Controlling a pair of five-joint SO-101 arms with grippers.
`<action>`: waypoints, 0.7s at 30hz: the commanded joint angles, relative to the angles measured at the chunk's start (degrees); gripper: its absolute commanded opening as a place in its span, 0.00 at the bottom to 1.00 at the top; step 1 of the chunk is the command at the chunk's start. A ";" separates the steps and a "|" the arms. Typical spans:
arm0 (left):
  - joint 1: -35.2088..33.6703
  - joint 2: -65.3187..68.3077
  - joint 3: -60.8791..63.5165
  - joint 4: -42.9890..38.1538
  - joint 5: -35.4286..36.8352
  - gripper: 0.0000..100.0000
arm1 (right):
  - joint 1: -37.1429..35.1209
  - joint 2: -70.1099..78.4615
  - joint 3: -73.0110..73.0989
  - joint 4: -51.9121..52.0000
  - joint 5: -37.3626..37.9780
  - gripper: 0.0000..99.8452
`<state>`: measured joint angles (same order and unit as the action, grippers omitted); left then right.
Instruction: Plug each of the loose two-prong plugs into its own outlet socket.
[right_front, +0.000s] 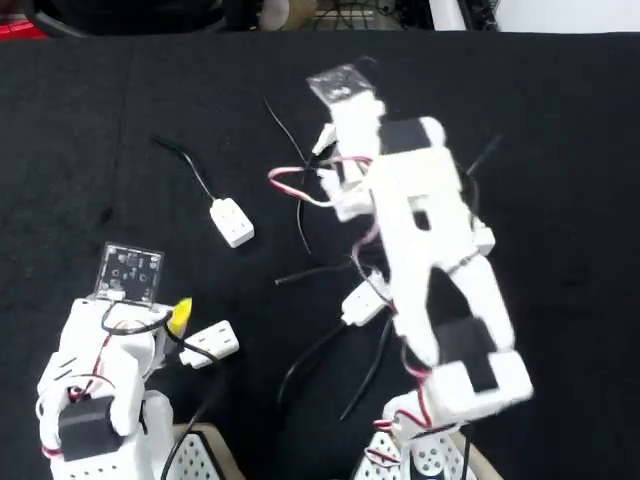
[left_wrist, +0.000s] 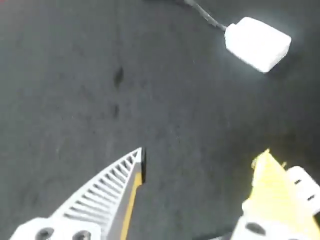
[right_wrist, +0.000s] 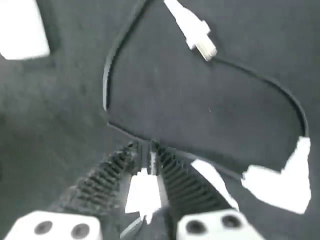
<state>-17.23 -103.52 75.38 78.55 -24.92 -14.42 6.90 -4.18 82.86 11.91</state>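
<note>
- Two arms stand at a table (right_front: 90, 110) draped in black cloth.
- Left gripper (left_wrist: 202, 155): released, fingers wide apart, above bare cloth at the near left of the table.
- Slotted white socket block (right_front: 210, 343): just beside the left gripper's yellow finger (left_wrist: 270, 185).
- Second white block (left_wrist: 257, 44), on a black cord: lying flat, farther out than the left gripper and apart from it.
- Right gripper (right_wrist: 146, 147): clenched on a small white piece (right_wrist: 145, 192); whether this is a plug cannot be told.
- Two-prong plug (right_wrist: 192, 27): loose on the cloth beyond the right gripper, prongs bare, black lead (right_wrist: 260, 80) trailing.
- Third white block (right_front: 360, 302): mid-table, beneath the right arm.
</note>
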 joint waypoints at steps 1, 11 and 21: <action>-0.84 -0.09 -0.13 -2.46 4.04 0.34 | -1.85 5.93 -10.24 1.23 0.35 0.13; -9.80 -0.18 6.73 -8.35 13.19 0.34 | -2.20 11.82 -5.93 -15.91 -3.96 0.15; -7.69 -0.18 10.33 -10.37 13.54 0.34 | -6.68 12.09 9.80 -40.35 -8.44 0.15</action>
<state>-26.11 -103.25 85.58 69.49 -11.65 -18.99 19.03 4.88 46.29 4.00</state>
